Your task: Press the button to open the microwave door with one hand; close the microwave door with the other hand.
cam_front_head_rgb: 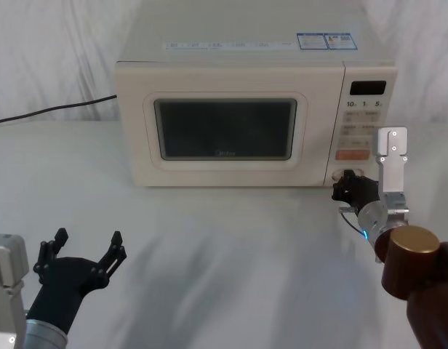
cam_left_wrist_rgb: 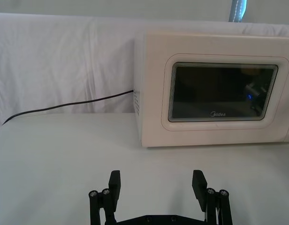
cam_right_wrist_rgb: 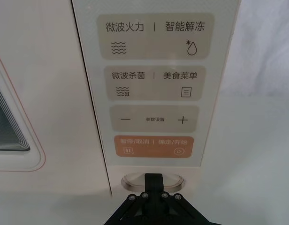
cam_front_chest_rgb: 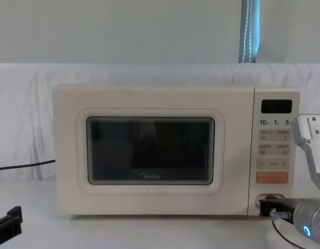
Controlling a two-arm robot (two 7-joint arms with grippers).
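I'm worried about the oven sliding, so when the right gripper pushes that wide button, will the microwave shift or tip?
Probably not. The microwave is a wide, squat box sitting flat on the table, so it looks heavy and stable. The button sits low on the panel, so a push there gives little tipping leverage. The right gripper, fingers closed together, is at it; a slight backward slide remains possible.

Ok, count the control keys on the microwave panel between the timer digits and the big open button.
4 keys, stacked in the right wrist view: power/defrost key on top, then sterilise/menu key, minus/plus key, and the orange key lowest. Right gripper, fingers together, is at the button just under them.
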